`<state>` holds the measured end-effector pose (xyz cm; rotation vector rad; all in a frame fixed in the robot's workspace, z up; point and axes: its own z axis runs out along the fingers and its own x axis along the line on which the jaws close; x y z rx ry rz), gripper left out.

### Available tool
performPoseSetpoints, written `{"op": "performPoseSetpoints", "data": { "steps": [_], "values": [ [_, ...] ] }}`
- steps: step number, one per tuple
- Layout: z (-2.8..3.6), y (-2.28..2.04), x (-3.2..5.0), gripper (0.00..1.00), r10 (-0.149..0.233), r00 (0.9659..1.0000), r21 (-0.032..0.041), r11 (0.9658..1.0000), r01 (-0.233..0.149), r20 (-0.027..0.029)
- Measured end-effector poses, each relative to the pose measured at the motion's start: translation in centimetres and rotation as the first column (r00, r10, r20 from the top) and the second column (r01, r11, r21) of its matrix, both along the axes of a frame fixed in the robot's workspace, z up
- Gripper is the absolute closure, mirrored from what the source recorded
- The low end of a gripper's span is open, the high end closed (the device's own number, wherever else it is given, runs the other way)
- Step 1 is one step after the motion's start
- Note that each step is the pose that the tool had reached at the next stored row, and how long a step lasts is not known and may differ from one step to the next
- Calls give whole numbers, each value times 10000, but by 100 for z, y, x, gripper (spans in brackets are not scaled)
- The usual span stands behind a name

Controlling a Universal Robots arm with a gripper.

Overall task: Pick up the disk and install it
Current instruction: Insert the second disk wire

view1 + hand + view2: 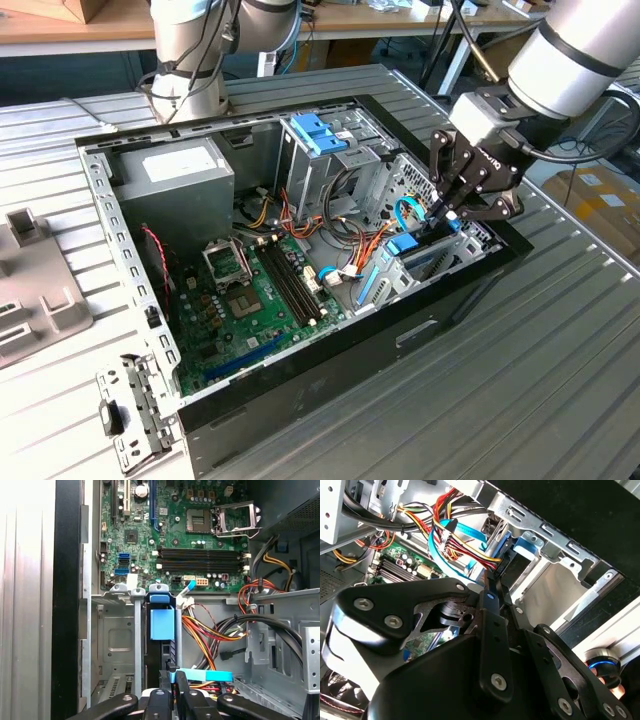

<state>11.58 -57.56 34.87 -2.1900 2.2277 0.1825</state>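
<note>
The disk (425,262) stands on edge inside the metal drive cage (385,280) at the front of the open computer case (330,350), on the exterior view's right. In the first wrist view its dark edge and bright blue rail (162,622) sit in the cage slot. My gripper (440,214) hangs just above the disk's upper end, fingers pressed together with nothing between them. The fingertips (176,676) sit by the disk's near end beside a light-blue flat cable (205,676). I cannot tell whether they touch the disk. In the second wrist view the gripper (492,586) points at the cage.
A grey power supply box (175,170) with a white label fills the case's far corner. The green motherboard (250,290) lies in the case's middle. Cable bundles (345,225) run beside the cage. A blue bracket (318,132) tops the upper bay. A grey panel (35,290) lies outside.
</note>
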Motion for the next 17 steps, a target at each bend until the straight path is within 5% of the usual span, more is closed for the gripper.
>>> {"op": "performPoseSetpoints", "data": {
  "steps": [17],
  "values": [
    [-66,-28,4,83,0,10000,8,10000,0,1]
  ]
}}
